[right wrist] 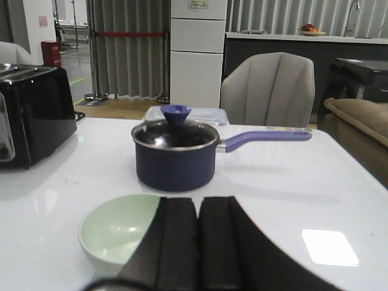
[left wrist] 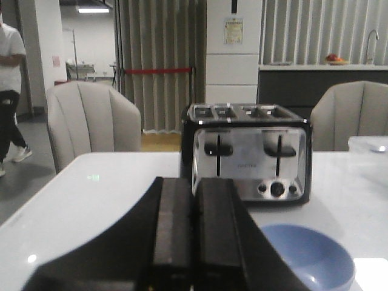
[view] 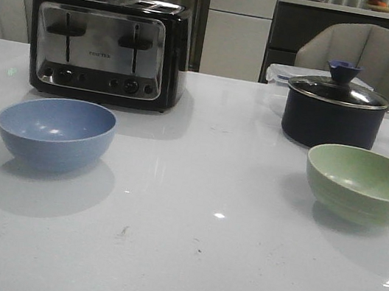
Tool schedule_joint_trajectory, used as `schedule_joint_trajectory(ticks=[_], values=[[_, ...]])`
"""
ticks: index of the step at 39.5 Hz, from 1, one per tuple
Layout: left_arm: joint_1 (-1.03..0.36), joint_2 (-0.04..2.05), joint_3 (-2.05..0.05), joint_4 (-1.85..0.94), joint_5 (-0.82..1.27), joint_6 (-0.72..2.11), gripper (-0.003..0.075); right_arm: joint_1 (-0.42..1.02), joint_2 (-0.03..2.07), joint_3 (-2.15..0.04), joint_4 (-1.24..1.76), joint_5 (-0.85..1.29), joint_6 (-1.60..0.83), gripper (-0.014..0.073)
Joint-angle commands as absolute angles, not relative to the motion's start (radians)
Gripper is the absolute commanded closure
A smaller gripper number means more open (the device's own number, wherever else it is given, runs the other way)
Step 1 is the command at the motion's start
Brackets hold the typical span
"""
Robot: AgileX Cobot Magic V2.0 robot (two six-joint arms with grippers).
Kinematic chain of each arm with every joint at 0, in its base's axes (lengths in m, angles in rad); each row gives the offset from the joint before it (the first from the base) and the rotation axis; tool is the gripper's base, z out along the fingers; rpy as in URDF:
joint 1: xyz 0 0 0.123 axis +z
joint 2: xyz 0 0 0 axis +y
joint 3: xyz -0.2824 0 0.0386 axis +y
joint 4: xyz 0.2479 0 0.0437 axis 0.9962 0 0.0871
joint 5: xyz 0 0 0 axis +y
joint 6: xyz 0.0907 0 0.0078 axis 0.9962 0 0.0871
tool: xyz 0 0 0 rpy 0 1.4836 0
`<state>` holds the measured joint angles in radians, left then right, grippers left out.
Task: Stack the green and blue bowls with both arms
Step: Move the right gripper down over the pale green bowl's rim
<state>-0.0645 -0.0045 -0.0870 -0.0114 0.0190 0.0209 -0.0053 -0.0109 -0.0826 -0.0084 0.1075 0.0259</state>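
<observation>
both bowls untouched, stack not begun. left gripper clenched empty, blue bowl just ahead, off to one side. right gripper clenched empty, green bowl just ahead. advice: open fingers first, straddle near rim, avoid toaster and saucepan beyond.

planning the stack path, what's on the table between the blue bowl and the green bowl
Nothing: the front view shows only bare white table between the blue bowl and the green bowl. The toaster and saucepan stand farther back.
</observation>
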Motion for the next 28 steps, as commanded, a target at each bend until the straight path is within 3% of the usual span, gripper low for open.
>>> schedule_joint_trajectory(ticks=[1,16,28], values=[[-0.067,-0.008,-0.212,-0.011,-0.009,0.010,0.0627,-0.009,-0.012,-0.210,-0.020,0.096,0.026,0.0537],[-0.067,0.248,-0.661,-0.011,0.401,0.010,0.0627,-0.009,0.254,-0.586,-0.020,0.441,0.026,0.0537],[-0.067,0.398,-0.704,-0.015,0.503,0.010,0.0627,-0.009,0.454,-0.626,-0.020,0.526,0.026,0.0537]])
